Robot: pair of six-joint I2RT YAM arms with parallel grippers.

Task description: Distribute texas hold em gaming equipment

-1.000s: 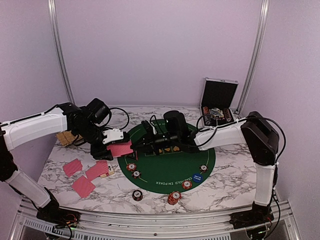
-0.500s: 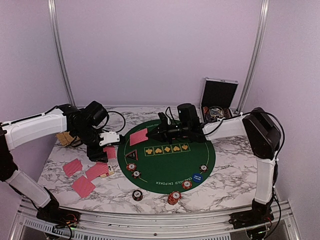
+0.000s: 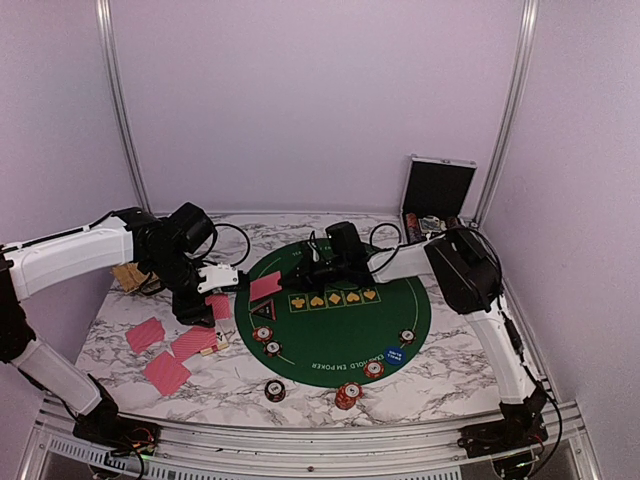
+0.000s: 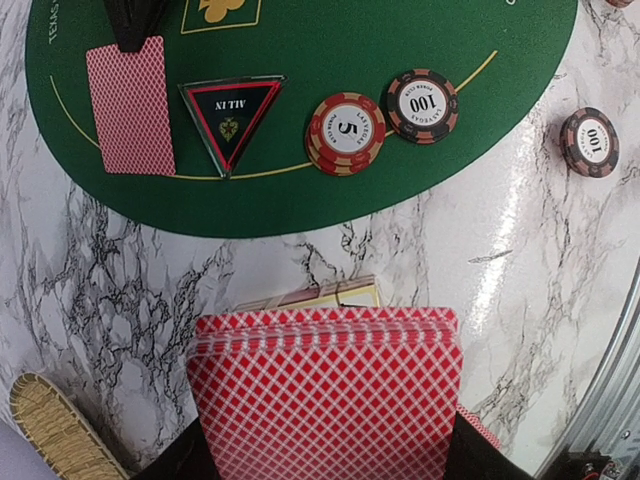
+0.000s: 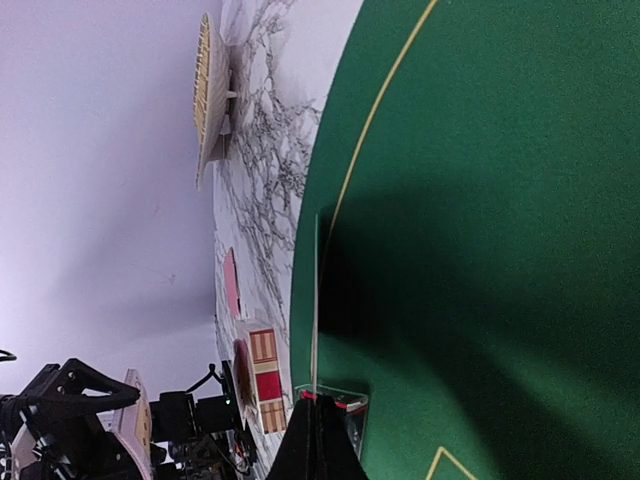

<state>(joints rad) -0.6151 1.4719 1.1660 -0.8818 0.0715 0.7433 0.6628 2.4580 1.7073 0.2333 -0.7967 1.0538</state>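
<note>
The right hand (image 5: 320, 425) is pinched fully shut on the edge of one red-backed card (image 4: 130, 105), which seems to rest on the green mat (image 4: 400, 30) beside the black triangular marker (image 4: 232, 115). The left hand (image 4: 327, 455), partly closed, grips the deck (image 4: 325, 385) above the marble bench (image 4: 420, 260).

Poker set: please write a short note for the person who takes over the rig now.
Left tool: partly closed on the deck.
Right tool: shut on one card, at the mat's left edge beside the triangle.
Done: three card groups on the table left of the mat; chips around its near edge.
Left: release this card, probably deal the rest.
</note>
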